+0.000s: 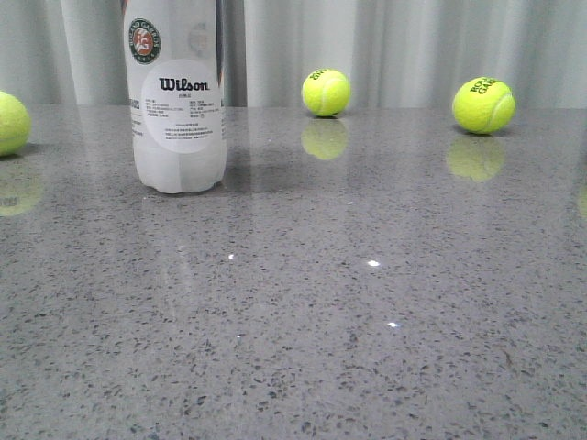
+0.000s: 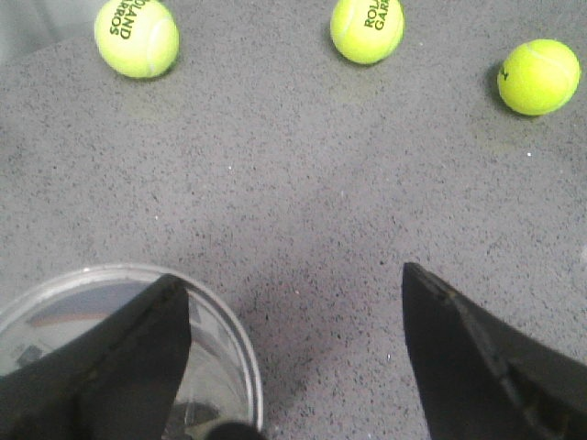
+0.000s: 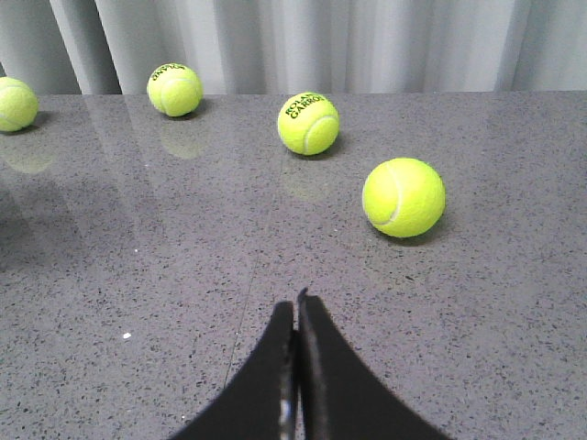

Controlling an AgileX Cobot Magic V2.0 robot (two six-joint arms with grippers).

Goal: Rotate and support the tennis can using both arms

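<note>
Clear plastic tennis can (image 1: pixel 178 101) stands upright on the grey table (image 1: pixel 367 302), ungripped.

Left gripper (image 2: pixel 293 357) hangs above its metal rim, jaws spread wide, probably lining up a grasp; right gripper (image 3: pixel 296 367), jaws pressed together, waits over bare table near a tennis ball (image 3: pixel 404 197).

the tennis can (image 1: pixel 179 96) is running off the front view's top edge (its lid unseen), and one tennis ball (image 1: pixel 11 123) is being clipped at the left edge.
</note>
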